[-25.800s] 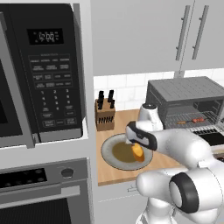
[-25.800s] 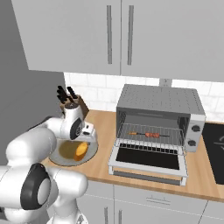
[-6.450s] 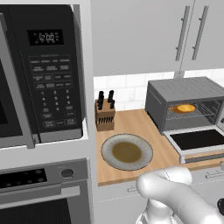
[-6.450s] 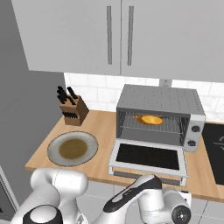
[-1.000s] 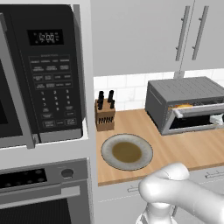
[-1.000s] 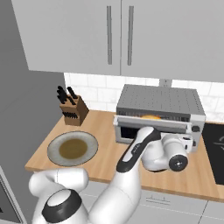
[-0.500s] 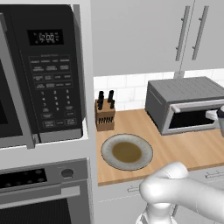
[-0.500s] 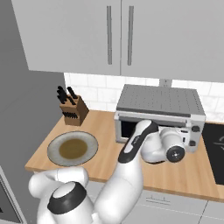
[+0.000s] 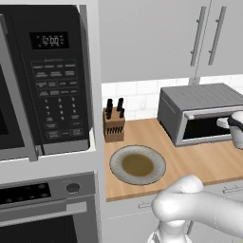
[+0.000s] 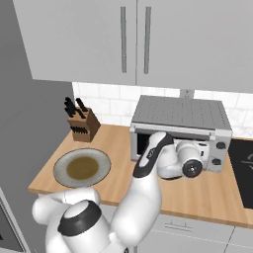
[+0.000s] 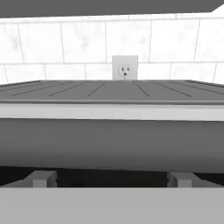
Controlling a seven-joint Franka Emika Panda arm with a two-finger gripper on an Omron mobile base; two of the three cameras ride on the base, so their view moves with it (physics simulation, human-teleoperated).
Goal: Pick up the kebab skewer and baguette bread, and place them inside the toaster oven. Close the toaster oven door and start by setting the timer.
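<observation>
**Toaster oven door up, gripper wide at its front**

You see the toaster oven (image 10: 180, 114) at the back of the wooden counter (image 10: 207, 197), under the wall cabinets (image 10: 133, 39). Its door (image 9: 204, 129) stands raised, shut or nearly so; its bar handle (image 11: 112, 111) runs right across your hand view. Your arm's hand is pressed up to the door front, and the gripper (image 11: 112, 180) has its jaws spread wide with nothing between them. To the left lies the bare plate (image 10: 82, 168), well apart from the oven, with the knife block (image 10: 79, 121) behind it.
</observation>
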